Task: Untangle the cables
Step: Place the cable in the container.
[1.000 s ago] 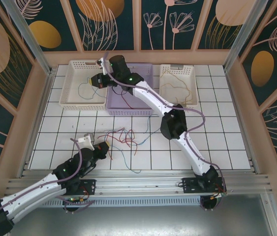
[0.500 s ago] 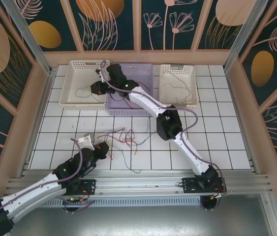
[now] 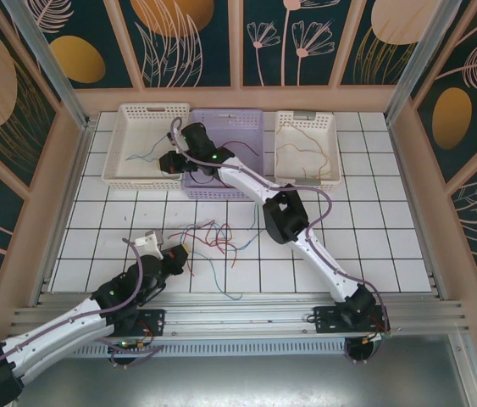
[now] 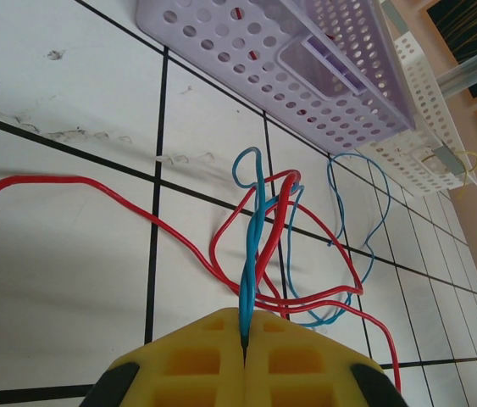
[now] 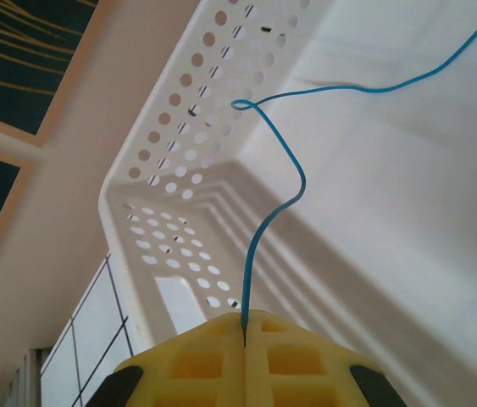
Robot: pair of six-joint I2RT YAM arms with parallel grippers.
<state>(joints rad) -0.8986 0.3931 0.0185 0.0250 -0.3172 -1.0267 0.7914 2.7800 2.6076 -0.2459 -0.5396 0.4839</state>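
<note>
A tangle of red cables point(image 3: 213, 231) and blue cables point(image 3: 221, 270) lies on the white tiles in front of the baskets. My left gripper point(image 3: 182, 253) sits at its near left edge. In the left wrist view this gripper point(image 4: 245, 315) is shut on a twisted blue cable point(image 4: 253, 229) that runs up through loops of red cable point(image 4: 179, 237). My right gripper point(image 3: 165, 160) reaches into the left white basket point(image 3: 128, 127). Seen from the right wrist, the gripper point(image 5: 245, 317) is shut on a thin blue cable point(image 5: 293, 182) that curls up over the basket floor.
A lilac basket point(image 3: 251, 120) holding a red cable stands in the middle of the back row. A white basket point(image 3: 333, 148) with yellow-tan cable point(image 3: 293, 153) stands to its right. The right arm stretches diagonally over the tiles. Wooden walls enclose the table.
The right gripper, still holding the blue cable, has moved toward the near side of the left basket, and its elbow has swung left. The left arm has not moved.
</note>
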